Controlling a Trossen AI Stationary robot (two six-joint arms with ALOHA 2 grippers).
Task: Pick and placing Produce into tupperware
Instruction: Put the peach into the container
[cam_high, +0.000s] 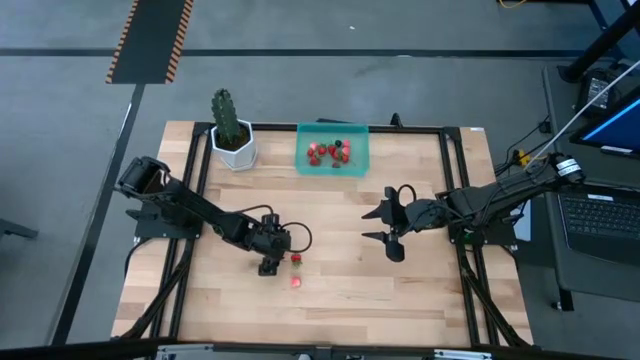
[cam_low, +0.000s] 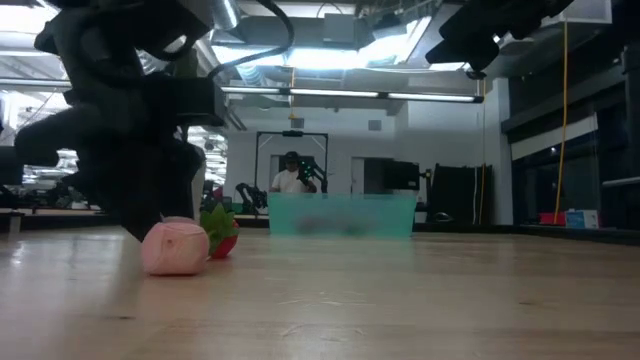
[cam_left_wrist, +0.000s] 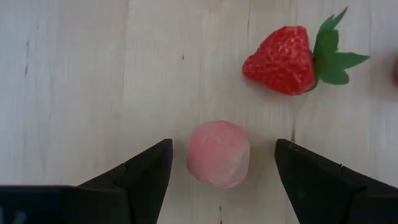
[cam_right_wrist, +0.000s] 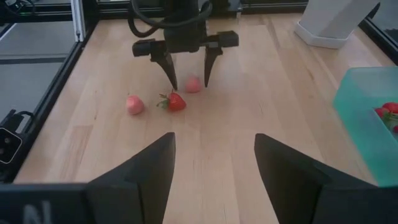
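Observation:
A pale pink piece of produce (cam_left_wrist: 219, 162) lies on the wooden table. My left gripper (cam_left_wrist: 224, 147) is open and points steeply down, with one finger on each side of the piece and a gap on both sides. A red strawberry (cam_left_wrist: 283, 61) with a green top lies just beyond it, and a second pink piece (cam_right_wrist: 134, 104) lies nearer the table's front edge. The teal tupperware (cam_high: 358, 140) stands at the far edge and holds several red pieces. My right gripper (cam_high: 373, 225) hangs open above the table's right half and holds nothing.
A green cactus in a white pot (cam_high: 233, 140) stands left of the tupperware at the far edge. Black frame rails (cam_high: 195, 170) run along the table's left and right sides. Bare wood lies between the two grippers. A person (cam_low: 291, 178) stands in the room beyond.

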